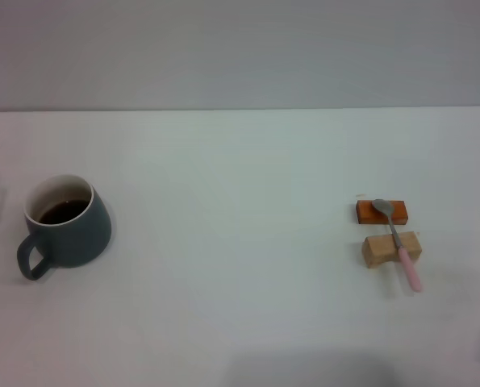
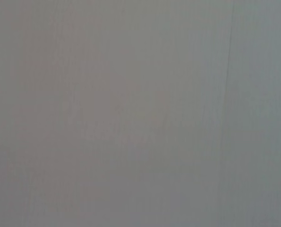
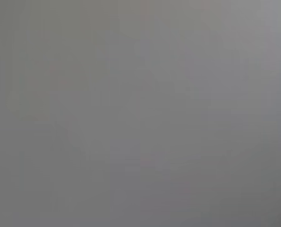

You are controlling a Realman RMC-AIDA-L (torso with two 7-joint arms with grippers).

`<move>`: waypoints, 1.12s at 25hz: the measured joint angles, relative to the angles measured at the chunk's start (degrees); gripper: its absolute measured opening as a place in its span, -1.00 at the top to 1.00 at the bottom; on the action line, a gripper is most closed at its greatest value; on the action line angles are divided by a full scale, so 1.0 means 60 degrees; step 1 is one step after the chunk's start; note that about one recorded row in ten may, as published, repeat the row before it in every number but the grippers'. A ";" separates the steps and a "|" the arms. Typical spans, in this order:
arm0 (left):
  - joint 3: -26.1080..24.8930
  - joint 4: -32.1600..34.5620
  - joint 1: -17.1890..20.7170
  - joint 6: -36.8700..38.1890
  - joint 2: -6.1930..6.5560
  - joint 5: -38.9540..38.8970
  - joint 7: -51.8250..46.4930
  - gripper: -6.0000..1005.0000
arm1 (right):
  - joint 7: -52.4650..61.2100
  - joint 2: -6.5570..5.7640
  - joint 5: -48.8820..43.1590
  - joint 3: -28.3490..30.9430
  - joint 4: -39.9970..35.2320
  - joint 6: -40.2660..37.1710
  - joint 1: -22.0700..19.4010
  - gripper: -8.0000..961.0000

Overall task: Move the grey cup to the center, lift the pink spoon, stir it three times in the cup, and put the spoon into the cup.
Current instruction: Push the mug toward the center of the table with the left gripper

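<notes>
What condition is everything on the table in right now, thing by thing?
Grey cup: upright at the robot's left, dark liquid inside, handle toward the camera.
Pink spoon: lying across both blocks, untouched.
Orange block: flat, under the spoon's bowl.
Tan block: flat, under the spoon's handle.
Grippers: not in view.

Orange block (image 1: 381, 212), tan block (image 1: 391, 248), white table (image 1: 240, 282)
</notes>
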 joint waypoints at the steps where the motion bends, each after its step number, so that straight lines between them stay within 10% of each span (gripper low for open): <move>1: -0.0043 0.0001 -0.0004 -0.0060 -0.0009 -0.0011 -0.0005 -0.45 | 0.0148 0.0003 0.0035 0.0264 -0.0133 -0.0123 0.0144 -0.10; 8: -0.0119 -0.0012 -0.0099 -0.0371 -0.0021 -0.0057 -0.0013 -0.45 | 0.2212 -0.0104 0.0151 0.1877 -0.1173 -0.0062 0.1247 -0.10; 14: -0.0128 -0.0014 -0.0136 -0.0508 -0.0021 -0.0575 -0.0021 -0.45 | 0.2807 -0.0679 -0.0050 0.2105 -0.1306 0.1706 0.1782 -0.10; 21: -0.0128 -0.0014 -0.0185 -0.0611 -0.0016 -0.0754 0.0042 -0.45 | 0.3702 -0.1374 -0.1619 0.2616 -0.1004 0.4153 0.1318 -0.10; 28: -0.0086 -0.0012 -0.0178 -0.0623 0.0006 -0.0760 0.0085 -0.45 | 0.5073 -0.1351 -0.3577 0.4182 -0.0850 0.6116 0.0690 -0.10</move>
